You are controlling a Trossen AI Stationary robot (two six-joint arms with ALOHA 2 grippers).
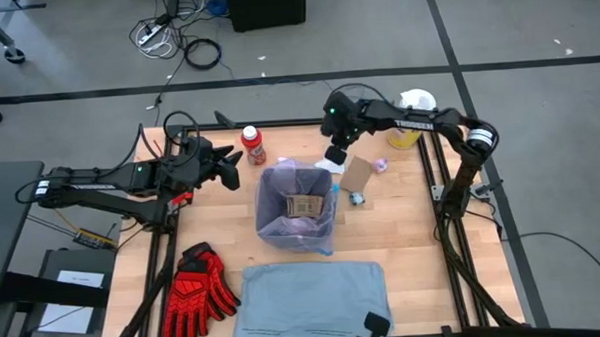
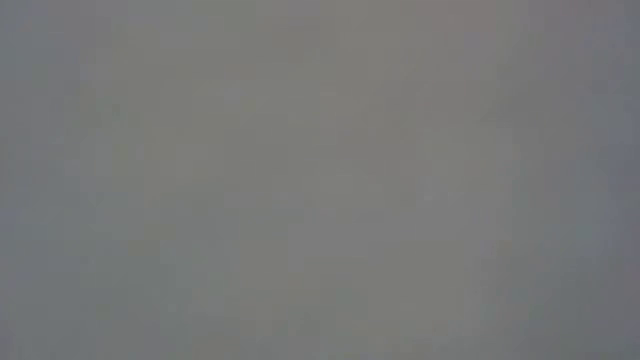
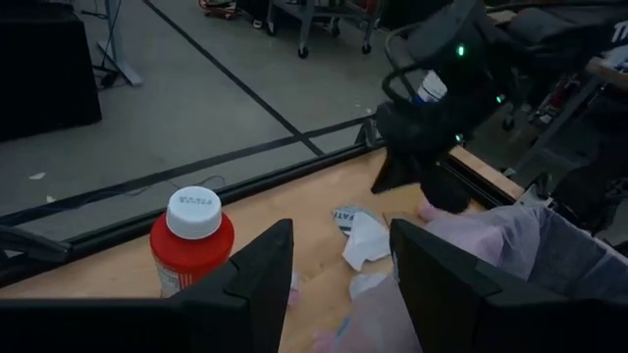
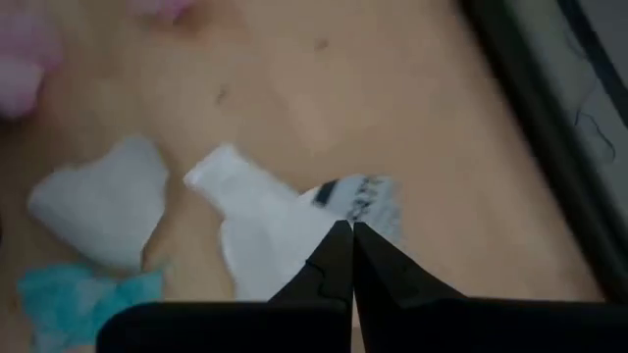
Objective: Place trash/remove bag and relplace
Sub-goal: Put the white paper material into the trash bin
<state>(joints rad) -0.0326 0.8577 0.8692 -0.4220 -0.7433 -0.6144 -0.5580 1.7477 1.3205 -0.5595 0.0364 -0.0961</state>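
Observation:
A small bin lined with the translucent lavender bag point(image 1: 296, 204) stands mid-table, with a brown cardboard piece point(image 1: 306, 205) inside it. My right gripper point(image 1: 336, 152) point(image 4: 351, 227) is shut and points down over crumpled white paper point(image 4: 265, 235) point(image 1: 330, 165) on the table behind the bin. My left gripper point(image 1: 230, 169) point(image 3: 339, 284) is open and level, left of the bin. It sits beside the upright red-labelled bottle point(image 1: 252, 145) point(image 3: 191, 245), which has a white cap. Another cardboard piece point(image 1: 357, 173), a blue scrap point(image 1: 357, 198) and a pink scrap point(image 1: 380, 166) lie right of the bin. The low view shows only grey. My right gripper's shut fingertips point(image 4: 339, 245) hover well above the white paper point(image 4: 358, 196), clear of it. The paper lies flat on the table.
A grey-blue liner point(image 1: 310, 298) lies spread at the near edge, with red gloves point(image 1: 197, 292) to its left. A yellow tub with a white lid point(image 1: 408, 120) stands at the far right. In the right wrist view, a second white scrap point(image 4: 98, 206) and a teal scrap point(image 4: 83, 294) lie beside the paper.

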